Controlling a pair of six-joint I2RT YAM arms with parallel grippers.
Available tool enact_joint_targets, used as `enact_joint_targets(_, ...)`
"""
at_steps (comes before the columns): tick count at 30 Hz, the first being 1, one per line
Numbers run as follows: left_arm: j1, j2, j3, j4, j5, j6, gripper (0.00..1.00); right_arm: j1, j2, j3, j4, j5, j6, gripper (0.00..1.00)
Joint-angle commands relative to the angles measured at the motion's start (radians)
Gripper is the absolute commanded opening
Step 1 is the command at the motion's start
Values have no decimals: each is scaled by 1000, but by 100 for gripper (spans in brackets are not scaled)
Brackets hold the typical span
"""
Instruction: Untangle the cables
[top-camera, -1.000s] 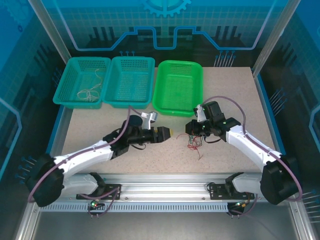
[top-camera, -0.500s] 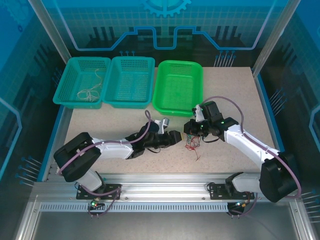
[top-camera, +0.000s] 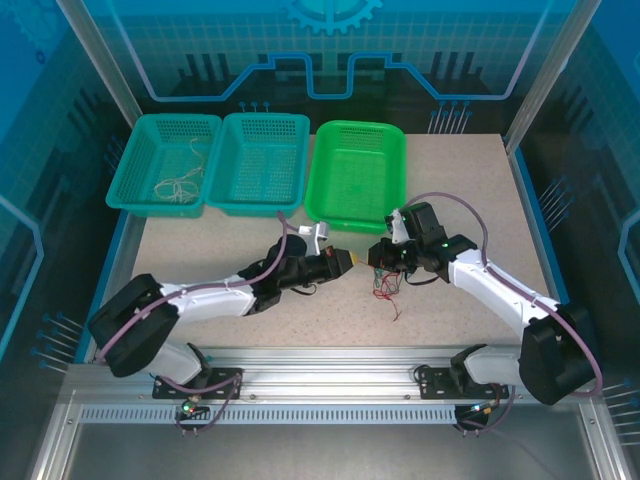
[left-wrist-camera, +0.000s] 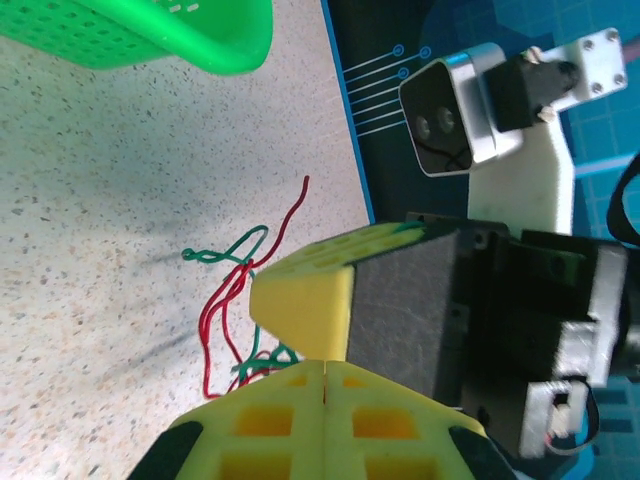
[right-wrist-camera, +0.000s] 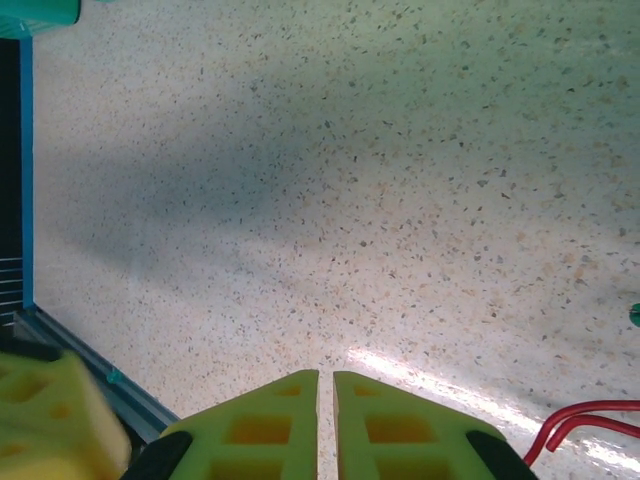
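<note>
The left jaws (left-wrist-camera: 325, 372) are pressing clenched, pad against pad; whether a strand is lying between them I cannot tell. The right jaws (right-wrist-camera: 326, 378) are facing them tip to tip, pinching the cables (left-wrist-camera: 222, 300), a red and green tangle that is hanging just above the speckled worktop (right-wrist-camera: 400, 150) and casting shadows on it. Both arms are reaching toward the middle, in front of the green basket (top-camera: 360, 126). White cables (top-camera: 180, 185) are lying in the far-left teal basket (top-camera: 178, 118).

Smooth thin cables (left-wrist-camera: 228, 295), slightly glossy speckled table (left-wrist-camera: 120, 200)
</note>
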Motion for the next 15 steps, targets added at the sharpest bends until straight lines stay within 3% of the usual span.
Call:
enact_joint_targets(1, 33, -130, 41, -174, -17, 110, 0, -52, -43, -14, -56, 73, 14, 7)
enact_joint_targets(5, 102, -322, 41, -433, -83, 186, 0, -206, -88, -62, -110, 144, 20, 8)
enact_joint_targets(11, 281, -557, 61, -802, -80, 276, 0, -494, -159, -151, -158, 155, 43, 5)
enact_joint_targets(15, 347, -630, 33, -891, -59, 291, 0, -535, -170, -182, -155, 148, 25, 9)
